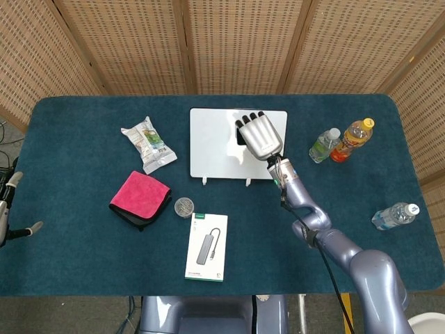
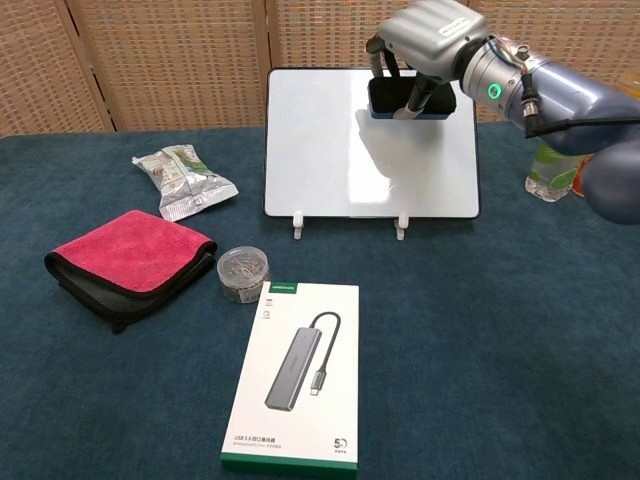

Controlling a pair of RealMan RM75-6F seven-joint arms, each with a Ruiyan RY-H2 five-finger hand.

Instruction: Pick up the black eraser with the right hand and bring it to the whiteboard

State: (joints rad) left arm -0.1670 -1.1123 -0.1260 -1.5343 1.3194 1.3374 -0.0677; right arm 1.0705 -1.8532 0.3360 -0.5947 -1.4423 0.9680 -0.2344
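My right hand (image 2: 425, 45) grips the black eraser (image 2: 412, 101) and holds it against the upper right part of the whiteboard (image 2: 330, 160). In the head view that right hand (image 1: 259, 136) covers the whiteboard's (image 1: 215, 142) right half, and only a dark sliver of the eraser (image 1: 240, 136) shows under it. The whiteboard stands upright on two small white feet at the table's middle back. My left hand (image 1: 8, 209) shows only at the far left edge of the head view, off the table, and its fingers stand open.
A red cloth (image 2: 130, 255), a snack packet (image 2: 180, 180), a small round tin (image 2: 243, 273) and a white boxed USB hub (image 2: 295, 375) lie left and front. Two bottles (image 1: 341, 141) stand right of the board, and another bottle (image 1: 395, 216) stands at the right edge.
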